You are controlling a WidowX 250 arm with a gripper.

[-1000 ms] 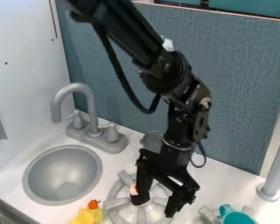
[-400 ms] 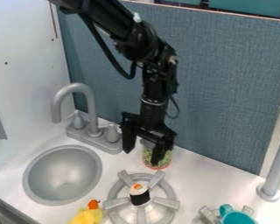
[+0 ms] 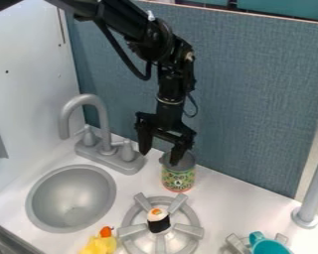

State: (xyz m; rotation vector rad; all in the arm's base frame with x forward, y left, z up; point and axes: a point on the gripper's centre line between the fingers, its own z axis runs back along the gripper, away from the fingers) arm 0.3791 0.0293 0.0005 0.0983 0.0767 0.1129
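Right of the sink (image 3: 72, 198), the gripper (image 3: 160, 158) hangs wide open and empty, one finger at the mouth of the can (image 3: 178, 179) by the counter's (image 3: 238, 206) back edge. Farther right, toward the front, sits a teal cup (image 3: 268, 247).

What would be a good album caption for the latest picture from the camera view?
Open black gripper above a tin can, behind a toy stove burner holding sushi.
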